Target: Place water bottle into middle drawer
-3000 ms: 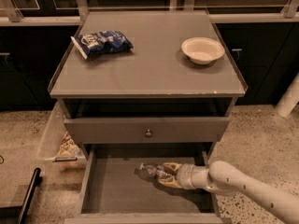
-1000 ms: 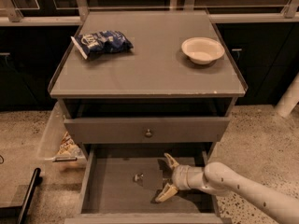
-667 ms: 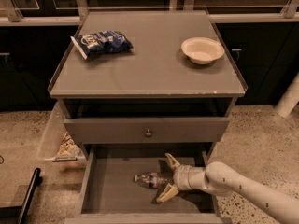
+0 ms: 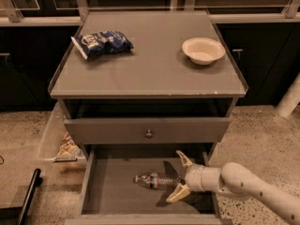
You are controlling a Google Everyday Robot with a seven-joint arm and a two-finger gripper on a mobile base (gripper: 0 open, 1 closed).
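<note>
The water bottle [image 4: 153, 179] lies on its side on the floor of the pulled-out middle drawer [image 4: 112, 191], cap end toward the left. My gripper [image 4: 180, 177] is inside the drawer at the bottle's right end. It is open, with one finger [image 4: 183, 159] behind the bottle and the other [image 4: 176, 194] in front, not closed on it. My pale arm [image 4: 248, 186] reaches in from the lower right.
On the cabinet top [image 4: 150, 69] lie a blue snack bag [image 4: 102, 42] at back left and a white bowl [image 4: 203, 49] at back right. A closed drawer front with a round knob [image 4: 149, 133] sits above the open drawer. A clear bin [image 4: 58, 139] holding a snack hangs at the cabinet's left.
Three seconds ago the gripper was shut on the bottle in the drawer. It has opened and let go, and the bottle now lies on the drawer floor with the fingers spread around its end.
</note>
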